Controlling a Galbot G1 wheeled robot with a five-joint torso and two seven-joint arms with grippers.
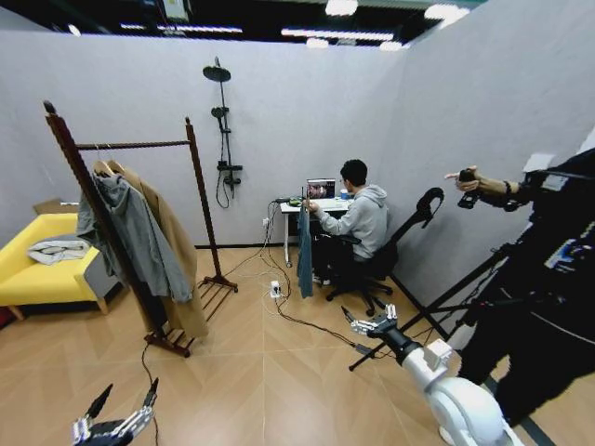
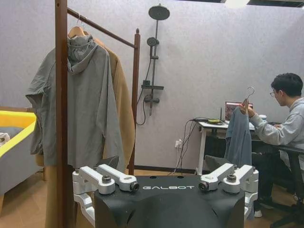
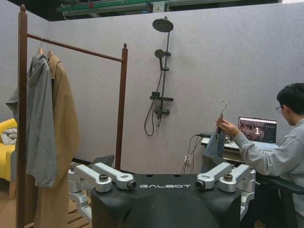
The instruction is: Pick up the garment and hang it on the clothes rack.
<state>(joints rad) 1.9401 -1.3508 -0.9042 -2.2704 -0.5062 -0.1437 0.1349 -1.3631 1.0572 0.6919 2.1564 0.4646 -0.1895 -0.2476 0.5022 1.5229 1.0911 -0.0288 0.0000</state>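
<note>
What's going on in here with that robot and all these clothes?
A seated person's hand holds up the teal garment by its hanger near the desk. The robot has not taken it yet: its left pincer sits low and open, and its right pincer reaches out toward the garment, also open and empty. The wooden clothes rack to the robot's left already carries a grey hooded jacket and a tan coat.

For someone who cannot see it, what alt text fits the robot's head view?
A seated person's hand holds a teal top up by its hanger beside a desk. To the left a wooden clothes rack carries a grey jacket and tan coat. The left tool and right tool, both open, hover low in front.
</note>
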